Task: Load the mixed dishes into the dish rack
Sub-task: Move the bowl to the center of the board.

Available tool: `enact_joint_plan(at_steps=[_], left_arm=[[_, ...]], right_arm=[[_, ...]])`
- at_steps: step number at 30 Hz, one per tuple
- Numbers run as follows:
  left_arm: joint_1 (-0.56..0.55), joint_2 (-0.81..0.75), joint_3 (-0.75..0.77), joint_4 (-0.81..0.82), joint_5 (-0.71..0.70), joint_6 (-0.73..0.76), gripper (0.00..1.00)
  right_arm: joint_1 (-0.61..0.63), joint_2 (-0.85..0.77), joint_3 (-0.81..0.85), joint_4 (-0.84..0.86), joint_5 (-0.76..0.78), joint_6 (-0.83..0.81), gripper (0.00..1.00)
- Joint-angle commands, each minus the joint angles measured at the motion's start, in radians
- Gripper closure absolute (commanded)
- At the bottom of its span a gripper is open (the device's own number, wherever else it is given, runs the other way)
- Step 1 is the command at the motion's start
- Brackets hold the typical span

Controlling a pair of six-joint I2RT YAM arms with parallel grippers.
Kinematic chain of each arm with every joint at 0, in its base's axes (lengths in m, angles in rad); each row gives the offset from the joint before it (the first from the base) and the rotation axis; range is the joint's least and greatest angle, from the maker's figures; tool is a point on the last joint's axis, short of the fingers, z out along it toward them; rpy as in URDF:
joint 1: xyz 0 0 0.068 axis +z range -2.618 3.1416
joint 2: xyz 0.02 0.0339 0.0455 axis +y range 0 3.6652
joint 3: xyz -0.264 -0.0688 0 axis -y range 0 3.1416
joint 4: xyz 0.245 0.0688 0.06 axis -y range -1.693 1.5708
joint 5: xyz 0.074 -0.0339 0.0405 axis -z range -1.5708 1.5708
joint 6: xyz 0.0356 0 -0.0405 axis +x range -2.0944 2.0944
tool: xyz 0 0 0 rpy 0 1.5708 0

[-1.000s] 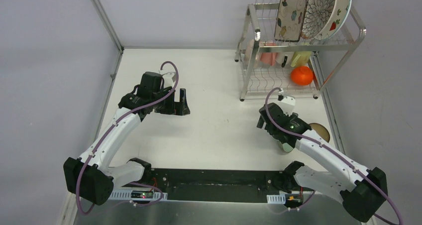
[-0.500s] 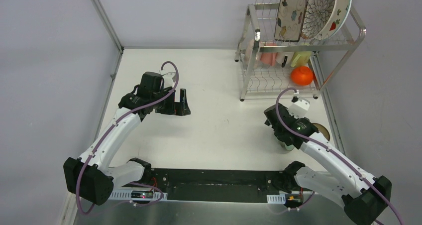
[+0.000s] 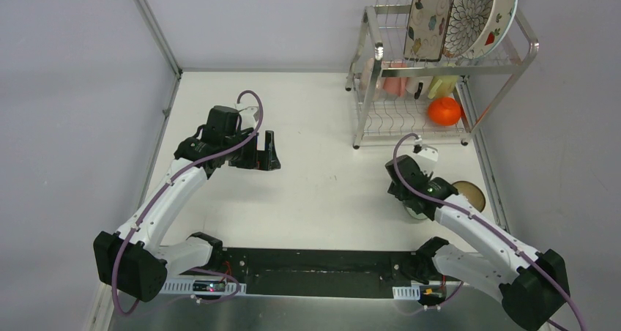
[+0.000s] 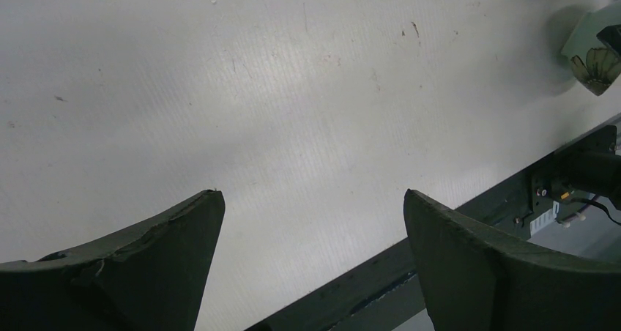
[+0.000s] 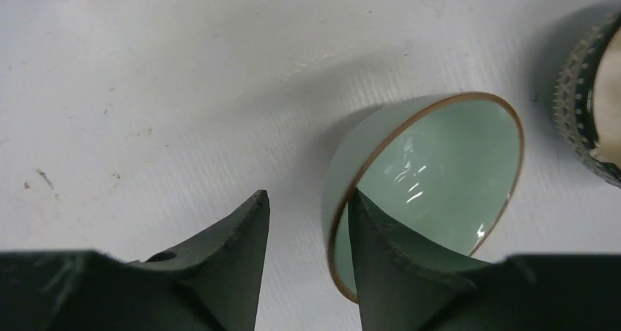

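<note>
The pale green bowl (image 5: 439, 162) stands upright on the table at the right. My right gripper (image 5: 307, 195) is closing and straddles its rim, with one finger inside and one outside, a small gap from the wall. In the top view the right gripper (image 3: 414, 203) covers most of the bowl (image 3: 418, 215). The dark brown bowl (image 3: 469, 195) sits just to its right. The dish rack (image 3: 381, 53) stands at the far right. It holds two patterned plates (image 3: 469, 12) on top and a pink cup (image 3: 395, 86), a yellow cup (image 3: 441, 87) and a red-orange bowl (image 3: 444, 111) below. My left gripper (image 3: 267, 151) is open and empty.
The dark brown bowl (image 5: 586, 111) is close beside the green one in the right wrist view. A metal frame post (image 3: 154, 27) and the wall bound the left side. The right wall runs just past the rack. The black base bar (image 3: 315, 269) lies at the near edge.
My right wrist swung a little right, then back left and down over the pale green bowl. The left arm has not moved.
</note>
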Motion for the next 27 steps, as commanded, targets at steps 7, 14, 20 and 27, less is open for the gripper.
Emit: enact_joint_plan(at_steps=[7, 14, 20, 27], left_arm=[[0.001, -0.022, -0.002, 0.032, 0.011, 0.009, 0.03], [0.001, -0.019, -0.001, 0.032, 0.010, 0.009, 0.03], [0.001, -0.011, 0.001, 0.032, 0.011, 0.007, 0.03], [0.001, -0.008, 0.001, 0.033, 0.009, 0.009, 0.03]], right_arm=[[-0.002, 0.119, 0.000, 0.177, -0.082, -0.166, 0.85], [0.004, 0.213, 0.026, 0.235, -0.162, -0.202, 0.94], [0.081, 0.230, 0.054, 0.334, -0.242, -0.246, 1.00], [0.250, 0.405, 0.179, 0.375, -0.295, -0.194, 1.00]])
